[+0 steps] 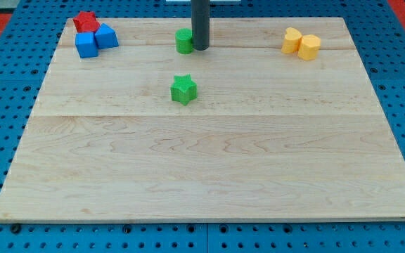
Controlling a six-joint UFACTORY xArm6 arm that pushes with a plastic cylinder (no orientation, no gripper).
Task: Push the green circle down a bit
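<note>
The green circle [183, 41] stands near the top of the wooden board [209, 169], a little left of centre. My tip [200, 48] rests on the board right against the circle's right side, touching or nearly touching it. The dark rod rises straight up out of the view's top. A green star [183, 89] lies below the circle, about a block's width of bare wood between them.
At the top left a red star [84, 21] sits behind two blue blocks [95, 40] bunched together. At the top right two yellow blocks [301, 43] touch each other. A blue pegboard surrounds the board.
</note>
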